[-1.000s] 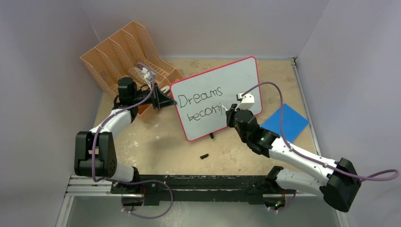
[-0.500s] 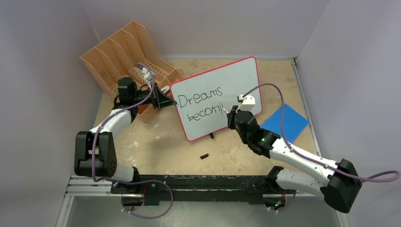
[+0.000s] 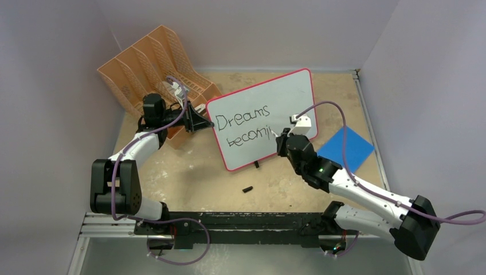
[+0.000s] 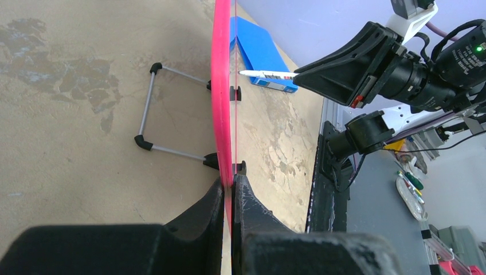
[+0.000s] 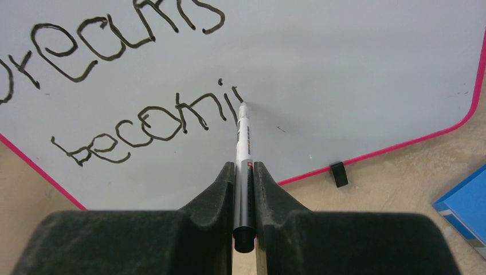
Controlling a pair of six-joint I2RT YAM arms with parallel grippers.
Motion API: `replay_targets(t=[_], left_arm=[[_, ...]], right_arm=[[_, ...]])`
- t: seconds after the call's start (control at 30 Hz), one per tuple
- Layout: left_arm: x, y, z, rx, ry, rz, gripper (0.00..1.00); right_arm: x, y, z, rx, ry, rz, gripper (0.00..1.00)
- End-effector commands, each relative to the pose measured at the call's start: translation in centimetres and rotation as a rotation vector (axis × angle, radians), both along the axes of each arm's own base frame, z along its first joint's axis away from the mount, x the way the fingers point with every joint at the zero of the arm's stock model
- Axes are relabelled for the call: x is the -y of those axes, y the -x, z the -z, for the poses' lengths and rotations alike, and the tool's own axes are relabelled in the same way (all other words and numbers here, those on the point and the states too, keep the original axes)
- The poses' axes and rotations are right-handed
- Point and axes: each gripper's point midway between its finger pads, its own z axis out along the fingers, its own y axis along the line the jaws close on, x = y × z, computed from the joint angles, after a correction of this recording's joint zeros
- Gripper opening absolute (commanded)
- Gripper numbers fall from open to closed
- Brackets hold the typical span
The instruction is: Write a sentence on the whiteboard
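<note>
The whiteboard [image 3: 286, 97] stands tilted on the table, white with a pink frame. On it the sentence [image 3: 243, 121] reads "Dreams" above "becomi" in black strokes, seen close up in the right wrist view [image 5: 143, 123]. My left gripper [image 4: 232, 180] is shut on the board's pink left edge [image 4: 220, 86]. My right gripper [image 5: 245, 166] is shut on a white and grey marker [image 5: 243, 143]. The marker's tip touches the board just right of the last letter. From above, the right gripper [image 3: 279, 137] sits at the end of the second line.
An orange file rack [image 3: 155, 63] stands at the back left, behind the left arm. A blue square pad [image 3: 345, 148] lies right of the board. A small black cap [image 3: 247, 189] lies on the table in front. The board's wire stand [image 4: 146, 106] juts out behind it.
The right wrist has edged slightly toward the front of the table with the marker. The left arm and the board have not moved.
</note>
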Motion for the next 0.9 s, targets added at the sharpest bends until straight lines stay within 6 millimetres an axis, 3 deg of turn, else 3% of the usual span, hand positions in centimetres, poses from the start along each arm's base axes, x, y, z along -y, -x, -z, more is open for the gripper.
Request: replay_targets(t=[0.0,0.87], left_arm=[[-0.2,-0.7,-1.5,0.094,-0.008,-0.003,0.00],[-0.2,-0.8,-1.5,0.094,-0.007,-0.001,0.00]], right_arm=[[0.2,-0.5,-2.6,0.071,-0.042,0.009,0.00],[-1.0,-1.6,-2.9,0.092,-0.027,-0.010,0.00]])
